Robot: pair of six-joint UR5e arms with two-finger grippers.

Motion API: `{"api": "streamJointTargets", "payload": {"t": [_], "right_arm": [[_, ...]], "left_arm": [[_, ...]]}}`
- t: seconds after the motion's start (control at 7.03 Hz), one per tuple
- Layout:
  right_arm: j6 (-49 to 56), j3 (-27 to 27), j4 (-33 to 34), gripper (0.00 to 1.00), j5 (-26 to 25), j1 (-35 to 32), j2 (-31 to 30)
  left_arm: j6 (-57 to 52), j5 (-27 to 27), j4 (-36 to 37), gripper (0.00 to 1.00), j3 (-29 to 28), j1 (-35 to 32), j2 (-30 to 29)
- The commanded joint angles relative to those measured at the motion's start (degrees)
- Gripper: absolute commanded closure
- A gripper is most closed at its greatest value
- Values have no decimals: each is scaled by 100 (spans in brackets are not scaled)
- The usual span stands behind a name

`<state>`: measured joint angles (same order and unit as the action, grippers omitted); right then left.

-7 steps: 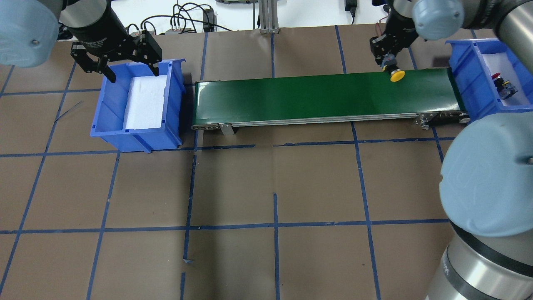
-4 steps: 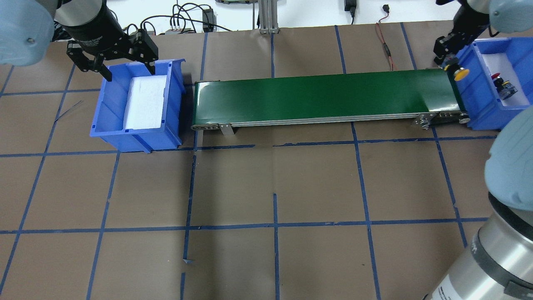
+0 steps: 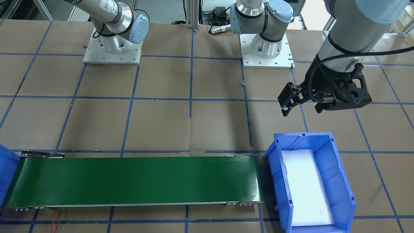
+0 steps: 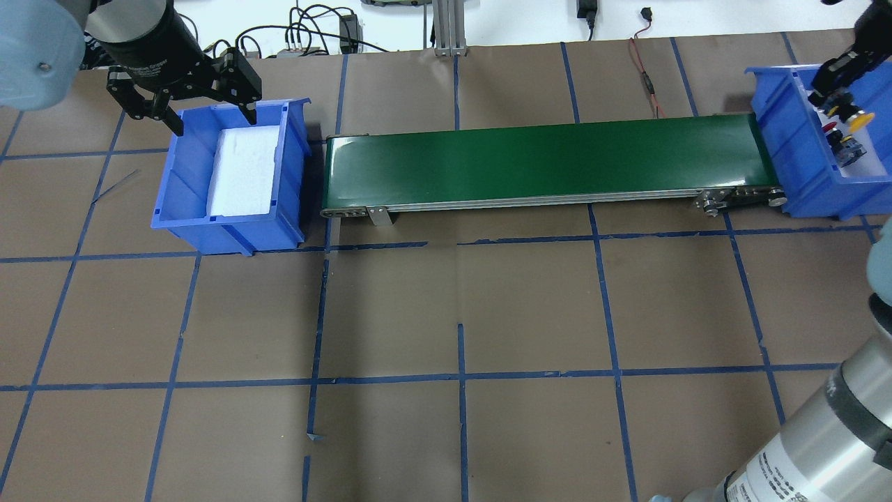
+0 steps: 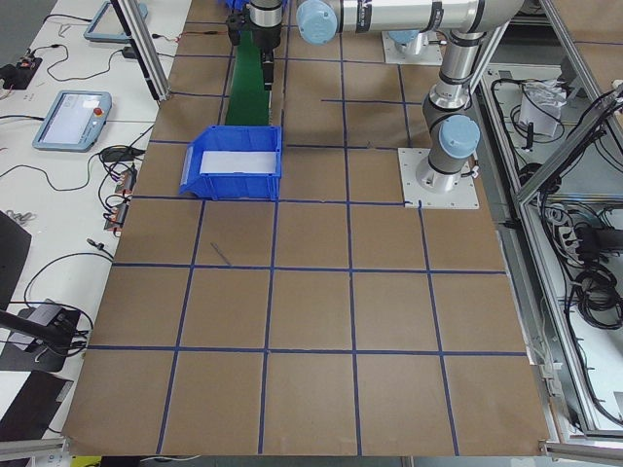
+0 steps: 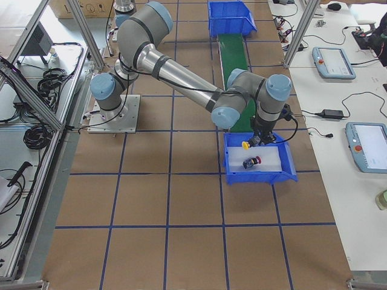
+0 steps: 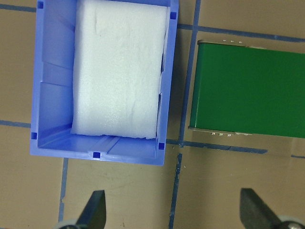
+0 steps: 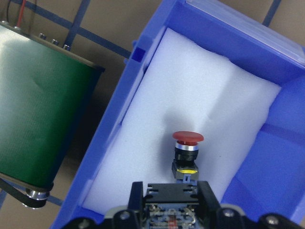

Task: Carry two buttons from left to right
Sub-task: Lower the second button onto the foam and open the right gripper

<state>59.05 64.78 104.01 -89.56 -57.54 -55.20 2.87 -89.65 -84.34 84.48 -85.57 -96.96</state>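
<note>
Brown table [image 4: 529, 307], blue tape grid [image 4: 461, 376], right tool [image 4: 838, 103] gripping yellow button [image 4: 860, 120]

Illumination is bright and even from above, casting soft shadows on the brown paper-covered table [image 4: 529, 307], a pale sheen on the glossy green conveyor belt [image 4: 543, 157], and overexposing the white foam pad [image 3: 305, 187].

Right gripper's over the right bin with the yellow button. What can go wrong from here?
1. The yellow button hangs in the right gripper almost above the red button lying on the foam. Released here, it may strike the red one and bounce.
2. It is held sideways, cap outward, so on landing it may roll toward the right bin wall.
</note>
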Motion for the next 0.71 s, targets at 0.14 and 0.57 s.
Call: {"api": "streamJointTargets", "payload": {"t": [0.14,0.57], "right_arm": [[98,-674,84,96,44,33,648],[72,-1029,293,96,71,-283,1159]], "left_arm": [[12,9,-3,0,16,-4,10],[20,18,-3,0,33,-4,2]]}}
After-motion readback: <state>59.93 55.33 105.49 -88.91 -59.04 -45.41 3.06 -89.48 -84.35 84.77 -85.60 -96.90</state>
